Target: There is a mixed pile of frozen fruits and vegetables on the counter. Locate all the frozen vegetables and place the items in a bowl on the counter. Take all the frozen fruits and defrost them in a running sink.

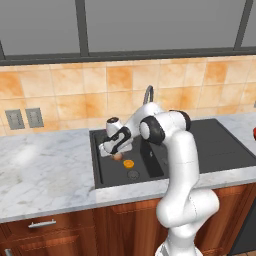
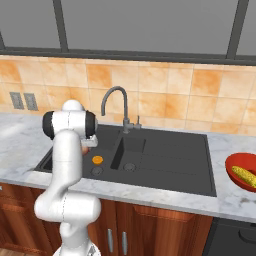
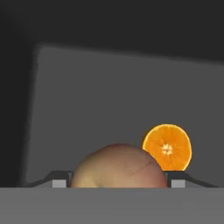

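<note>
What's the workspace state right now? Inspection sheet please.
Surface: marble counter with a black sink set in it.
Job's things: orange half lies cut face up on the floor of the sink's left basin; reddish-tan apple sits between the jaws, over the same basin; corn cob rests in a red bowl at the counter's right end.
Clutter: nothing seen.
Grippers: gripper lowered into the basin, jaws shut on the apple.
Cables: nothing seen.
Surroundings: grey faucet, no water seen running; tan tiled wall with two outlets; window above; wooden cabinets below.
</note>
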Robot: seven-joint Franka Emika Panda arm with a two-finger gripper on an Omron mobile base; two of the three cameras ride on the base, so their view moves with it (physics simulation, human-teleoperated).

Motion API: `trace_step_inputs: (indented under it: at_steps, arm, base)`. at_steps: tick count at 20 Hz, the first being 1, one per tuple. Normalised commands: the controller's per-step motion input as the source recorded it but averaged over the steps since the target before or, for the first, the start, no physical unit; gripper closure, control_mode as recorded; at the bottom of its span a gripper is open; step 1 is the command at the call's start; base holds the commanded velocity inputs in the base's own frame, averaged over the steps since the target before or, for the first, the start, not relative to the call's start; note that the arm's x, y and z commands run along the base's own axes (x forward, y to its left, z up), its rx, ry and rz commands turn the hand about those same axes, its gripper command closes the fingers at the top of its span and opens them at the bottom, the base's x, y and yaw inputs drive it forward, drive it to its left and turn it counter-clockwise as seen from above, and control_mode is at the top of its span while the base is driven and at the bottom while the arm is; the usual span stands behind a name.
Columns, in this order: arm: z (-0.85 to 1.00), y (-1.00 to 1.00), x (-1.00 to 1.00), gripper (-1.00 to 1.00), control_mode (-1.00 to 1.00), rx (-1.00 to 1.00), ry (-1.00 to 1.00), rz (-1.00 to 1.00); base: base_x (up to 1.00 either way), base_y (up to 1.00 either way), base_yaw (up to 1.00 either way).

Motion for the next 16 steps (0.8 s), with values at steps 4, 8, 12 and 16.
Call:
trace_step_inputs:
  at_steps: [4,8,12,16]
  arm:
    - [-0.51,0.02,0.13,1.00,-1.00,-0.01,-0.04,-0.15]
    - [-0.50,-0.08,0.09,1.00,-1.00,-0.01,0.01,-0.14]
    - [-0.39,-0.03,0.03,-1.00,-1.00,0.00,0.00,-0.14]
    - [-0.28,-0.09,0.02,-1.00,-1.00,0.00,0.00,-0.08]
  base:
    - [0.00,0.00,0.00]
    - [0.00,0.00,0.00]
    - [0.00,0.00,0.00]
    - [0.00,0.00,0.00]
